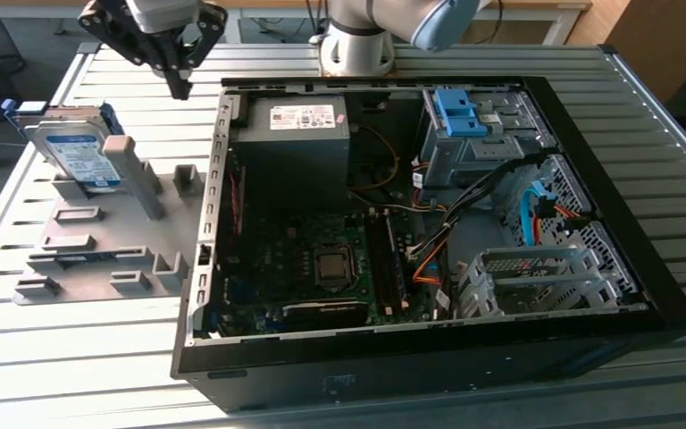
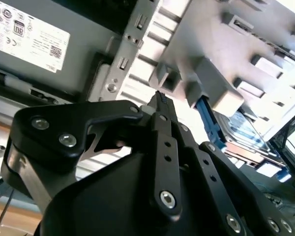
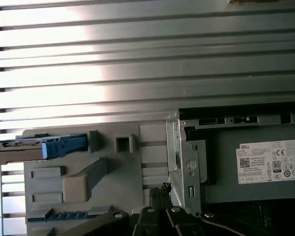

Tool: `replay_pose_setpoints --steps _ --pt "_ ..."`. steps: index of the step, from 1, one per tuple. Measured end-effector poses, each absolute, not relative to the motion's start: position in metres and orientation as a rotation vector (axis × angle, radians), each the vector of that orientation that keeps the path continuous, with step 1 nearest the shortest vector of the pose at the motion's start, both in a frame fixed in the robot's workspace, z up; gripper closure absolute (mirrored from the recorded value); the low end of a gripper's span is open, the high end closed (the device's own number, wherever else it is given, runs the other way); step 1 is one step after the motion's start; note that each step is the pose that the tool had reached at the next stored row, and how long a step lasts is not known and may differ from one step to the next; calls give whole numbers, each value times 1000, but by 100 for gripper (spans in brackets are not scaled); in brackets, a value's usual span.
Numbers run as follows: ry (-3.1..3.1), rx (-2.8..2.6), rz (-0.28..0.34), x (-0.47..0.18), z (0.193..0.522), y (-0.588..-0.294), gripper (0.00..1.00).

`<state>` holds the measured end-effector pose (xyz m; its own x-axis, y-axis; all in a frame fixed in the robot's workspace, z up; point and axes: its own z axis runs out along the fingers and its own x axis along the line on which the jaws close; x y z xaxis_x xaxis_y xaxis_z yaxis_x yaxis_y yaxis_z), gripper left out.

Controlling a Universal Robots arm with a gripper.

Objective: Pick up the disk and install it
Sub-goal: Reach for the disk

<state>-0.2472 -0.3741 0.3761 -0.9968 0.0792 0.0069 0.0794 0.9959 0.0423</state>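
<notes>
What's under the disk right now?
The disk stands on edge on the grey fixture plate, beside an upright grey post. Its bottom edge is covered by a low bracket, so its seating cannot be seen.

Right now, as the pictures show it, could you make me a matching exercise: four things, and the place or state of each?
Things:
1. disk
2. gripper
3. dark grey box
4. blue clip

Places:
a. inside the case, bearing a white sticker
b. on edge in the grey holder, outside the case
c. on top of the case's drive cage
d. shut, over the table, between holder and case

Pairs: 1-b; 2-d; 3-a; 4-c
</notes>
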Motion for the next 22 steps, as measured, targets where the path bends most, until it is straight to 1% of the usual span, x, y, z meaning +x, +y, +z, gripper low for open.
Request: replay_pose_setpoints --steps 22 --pt "-3133 -125 -67 -335 369 -356 89"
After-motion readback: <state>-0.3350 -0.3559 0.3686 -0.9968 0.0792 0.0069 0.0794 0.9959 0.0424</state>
